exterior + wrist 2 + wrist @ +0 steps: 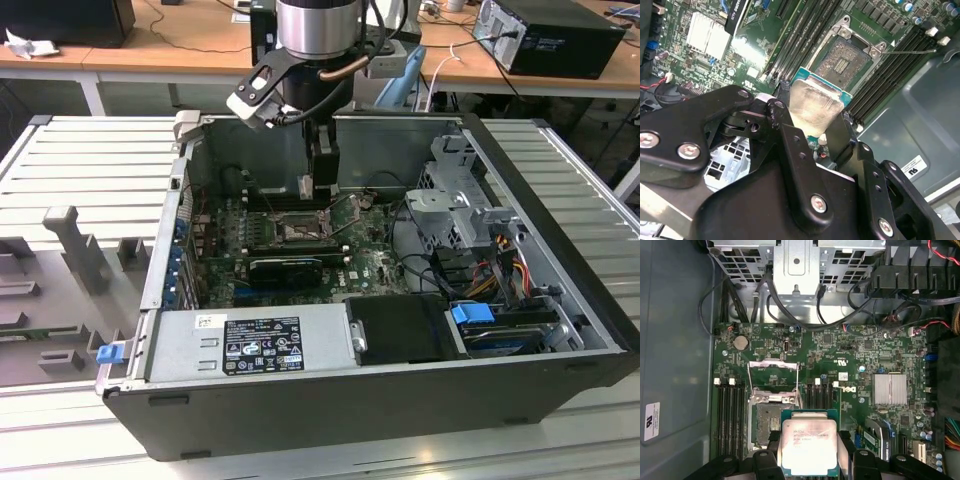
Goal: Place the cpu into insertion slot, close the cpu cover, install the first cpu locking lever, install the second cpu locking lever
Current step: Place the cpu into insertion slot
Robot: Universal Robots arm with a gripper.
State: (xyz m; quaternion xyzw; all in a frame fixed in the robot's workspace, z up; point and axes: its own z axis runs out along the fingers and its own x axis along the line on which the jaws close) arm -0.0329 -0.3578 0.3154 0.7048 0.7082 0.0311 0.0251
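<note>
- The cpu (pixel 809 446), a small flat square chip with a pale silver metal face on a blue-green base, is held in the air over the board and is not seated
- The black metal gripper (pixel 320 188) reaches down into the case from the arm; its jaws are clamped on two opposite edges of the cpu, and one black finger (pixel 785 125) lies against the chip's side in the second wrist view
- The insertion slot (pixel 842 60), a square dark socket with a silver metal rim, lies bare just beside the chip, its contact field uncovered; in the first wrist view the cpu overlaps one side of it
- The cpu cover (pixel 772 363), a thin silver-grey metal frame plate with a large square opening, is swung open off the socket, and the board shows through it
- Long black memory slots (pixel 730 410) flank the socket on the green circuit board (pixel 840 340), with a silver finned heat sink (pixel 890 389) farther off
- The board sits in an open black computer case (pixel 400 400) with a grey metal power supply box (pixel 250 345) along its near wall, all lying on a ribbed grey metal table (pixel 90 150)
</note>
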